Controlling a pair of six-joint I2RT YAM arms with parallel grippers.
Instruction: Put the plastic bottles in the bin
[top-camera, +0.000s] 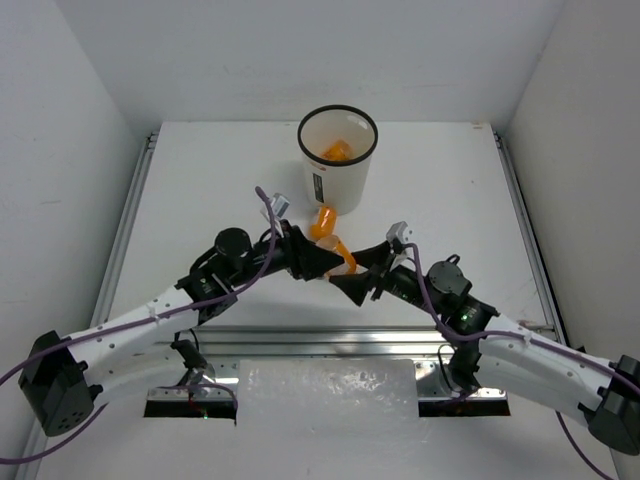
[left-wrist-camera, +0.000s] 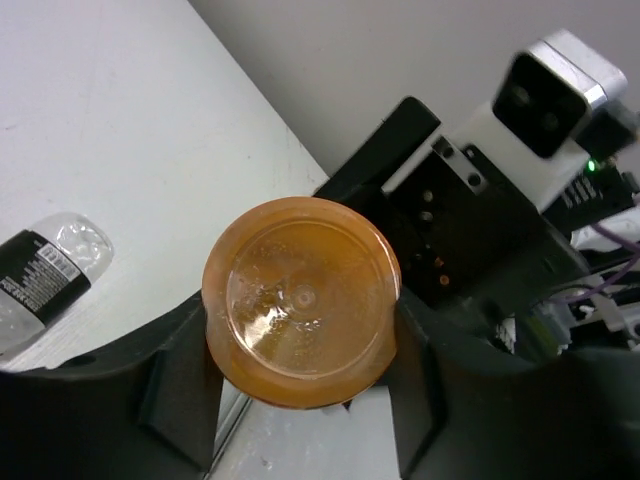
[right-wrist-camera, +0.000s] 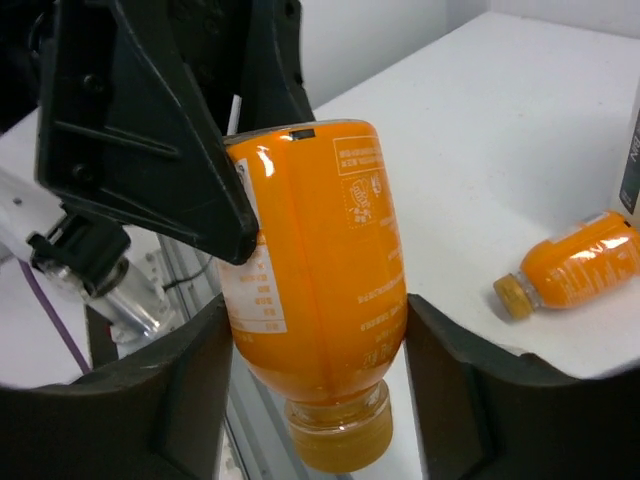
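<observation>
Near the counter's near edge, the left gripper (left-wrist-camera: 300, 345) clamps an orange bottle (right-wrist-camera: 320, 270) while the right gripper (right-wrist-camera: 320, 380) flanks it, its hold unclear; releasing too soon could drop it short of the bin (top-camera: 345, 190) toward the far edge

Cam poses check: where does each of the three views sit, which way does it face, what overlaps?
Top external: above and behind the bases, looking down on the table and bin; left arm and right arm show.
Left wrist: on the left arm, looking past the left fingers at the held orange bottle base; right wrist camera beyond.
Right wrist: on the right arm, facing that bottle's side, cap down, between the right fingers; a left finger crosses it.
Shared: both wrist views see the held bottle, from opposing sides.
</observation>
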